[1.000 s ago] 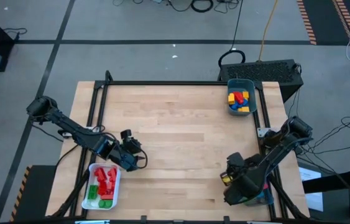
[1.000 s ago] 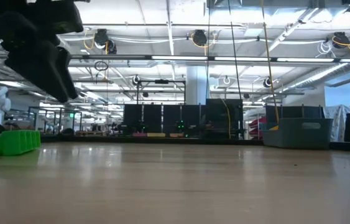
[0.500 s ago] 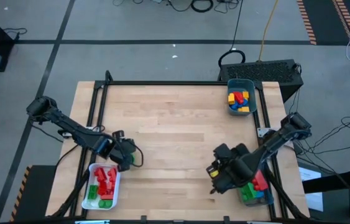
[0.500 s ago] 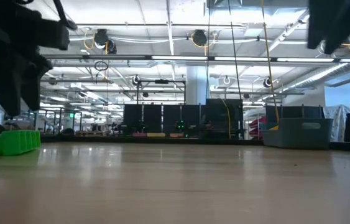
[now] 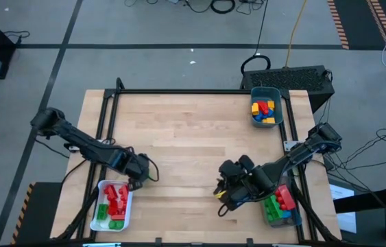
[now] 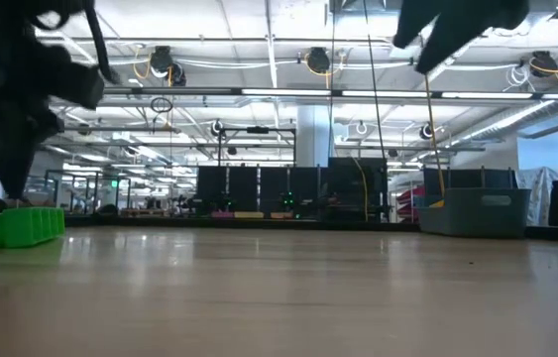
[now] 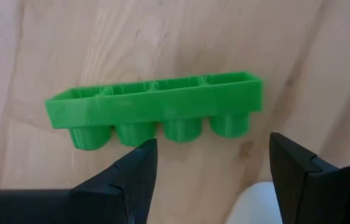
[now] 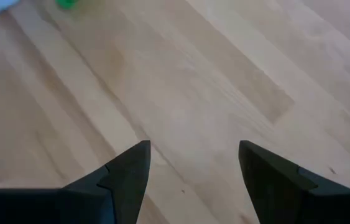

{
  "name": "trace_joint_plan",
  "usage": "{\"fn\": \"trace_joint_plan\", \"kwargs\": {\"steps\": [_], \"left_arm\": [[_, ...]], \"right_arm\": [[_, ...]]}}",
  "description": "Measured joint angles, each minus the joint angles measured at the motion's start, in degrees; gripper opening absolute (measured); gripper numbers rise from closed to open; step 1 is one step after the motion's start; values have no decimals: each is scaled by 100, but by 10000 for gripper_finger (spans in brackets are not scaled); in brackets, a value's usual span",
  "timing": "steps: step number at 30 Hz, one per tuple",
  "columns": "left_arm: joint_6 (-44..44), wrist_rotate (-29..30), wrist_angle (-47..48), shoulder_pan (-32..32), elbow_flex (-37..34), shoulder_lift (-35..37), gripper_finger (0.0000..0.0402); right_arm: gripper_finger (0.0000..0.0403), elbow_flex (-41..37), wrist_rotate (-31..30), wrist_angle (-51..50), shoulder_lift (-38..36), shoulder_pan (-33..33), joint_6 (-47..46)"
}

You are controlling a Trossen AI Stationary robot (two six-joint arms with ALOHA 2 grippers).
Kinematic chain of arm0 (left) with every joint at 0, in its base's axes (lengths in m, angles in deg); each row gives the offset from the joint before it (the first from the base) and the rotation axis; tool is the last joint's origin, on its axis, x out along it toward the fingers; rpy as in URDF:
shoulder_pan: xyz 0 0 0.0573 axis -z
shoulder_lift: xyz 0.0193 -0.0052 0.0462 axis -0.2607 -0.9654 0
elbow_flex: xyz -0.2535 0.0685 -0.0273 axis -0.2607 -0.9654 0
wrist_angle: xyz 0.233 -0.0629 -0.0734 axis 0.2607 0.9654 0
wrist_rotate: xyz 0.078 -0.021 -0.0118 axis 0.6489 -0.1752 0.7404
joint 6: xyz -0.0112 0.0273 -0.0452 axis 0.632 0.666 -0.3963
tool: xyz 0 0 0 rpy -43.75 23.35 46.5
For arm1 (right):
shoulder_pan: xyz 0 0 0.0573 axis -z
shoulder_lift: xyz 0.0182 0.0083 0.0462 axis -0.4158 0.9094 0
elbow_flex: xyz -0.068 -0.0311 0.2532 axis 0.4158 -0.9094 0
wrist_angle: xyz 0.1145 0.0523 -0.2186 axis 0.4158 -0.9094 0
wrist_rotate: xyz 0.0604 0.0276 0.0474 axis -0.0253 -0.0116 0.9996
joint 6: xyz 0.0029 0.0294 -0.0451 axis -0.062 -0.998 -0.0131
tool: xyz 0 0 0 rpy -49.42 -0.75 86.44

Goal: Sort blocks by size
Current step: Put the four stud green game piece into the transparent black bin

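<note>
- The left gripper (image 7: 209, 163) hangs low over the table's near-left area, fingers spread, right above a long green block (image 7: 156, 107) lying on its side, studs toward the camera. Over the last second it has slid back toward the white bin (image 5: 101, 200) and lined up on this bar, which suggests a pick is next.
- That white bin, at the near-left corner, holds red blocks (image 5: 116, 199) and green ones: apparently the mid-size pieces.
- The wooden table (image 5: 193, 137) shows no other loose block in the high view, so sorting looks nearly done.
- The right gripper (image 8: 193, 167), fingers spread and empty, has swung from over the near-right bin (image 5: 280, 206) out above bare wood, uncovering the bin's green, red and blue blocks; probably a drop just finished.
- The teal bin (image 5: 266, 108) at the far right holds small yellow, red and blue blocks.
</note>
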Motion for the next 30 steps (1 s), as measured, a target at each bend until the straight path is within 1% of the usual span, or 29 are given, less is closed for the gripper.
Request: {"fn": "trace_joint_plan", "kwargs": {"steps": [2, 4, 7, 11, 13, 18, 19, 21, 25, 28, 30], "left_arm": [[23, -11, -20, -70, -43, -195, 219], [253, -35, -54, -155, -72, -435, 219], [711, -104, -486, -278, -74, -811, 219], [969, -120, -1427, -484, -63, -1133, 218], [1141, -101, -2117, -606, -13, -1247, 218], [1632, -163, -3693, -811, 75, -1316, 218], [1723, -170, -3872, -820, 110, -1307, 218], [1919, -171, -4122, -826, 169, -1312, 218], [2233, -170, -4454, -783, 290, -1311, 218], [2682, -149, -4478, -743, 295, -1313, 218], [2888, -38, -4507, -701, 298, -1311, 218]], "right_arm": [[231, 0, -8, 176, 0, 12, 185], [231, 1, -8, 283, 0, 30, 338], [231, 2, -10, 341, 0, 43, 450], [231, 1, -8, 344, 0, 58, 461], [231, 2, -12, 346, 0, 60, 463], [231, 0, -53, 348, 2, 126, 463], [231, 2, -138, 350, 14, 147, 452], [231, 2, -346, 356, 69, 195, 440], [231, 2, -383, 409, 282, 373, 461], [231, 2, -293, 635, 474, 518, 746], [231, 0, -270, 958, 613, 572, 1137]]}}
